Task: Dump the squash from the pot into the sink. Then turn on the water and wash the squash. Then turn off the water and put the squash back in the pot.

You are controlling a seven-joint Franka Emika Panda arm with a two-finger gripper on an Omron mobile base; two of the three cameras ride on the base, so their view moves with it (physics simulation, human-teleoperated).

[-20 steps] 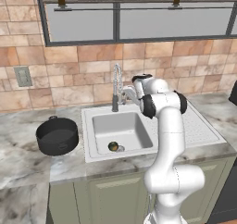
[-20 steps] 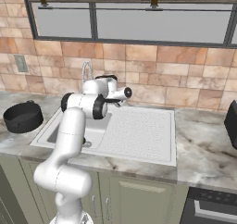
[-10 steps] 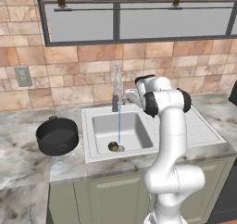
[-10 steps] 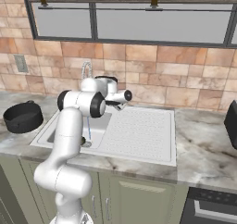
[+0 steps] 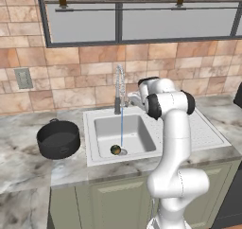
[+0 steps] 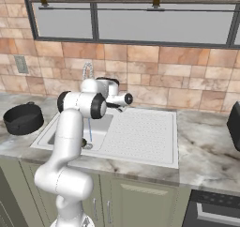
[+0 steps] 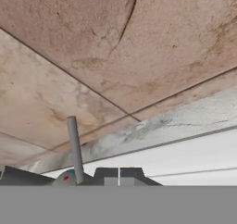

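Your gripper (image 7: 118,176) is closed on nothing, fingertips pressed together just beside the faucet lever (image 7: 74,146), facing the tiled wall (image 7: 115,47). Below and in front of it, water (image 5: 121,126) streams down beside the squash (image 5: 115,150) in the sink (image 5: 101,158); the pot (image 5: 58,138) sits well off to its left.

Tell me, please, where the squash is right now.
In the left base view the squash lies on the sink floor near its front edge, just left of the water stream, with the pot left on the counter.
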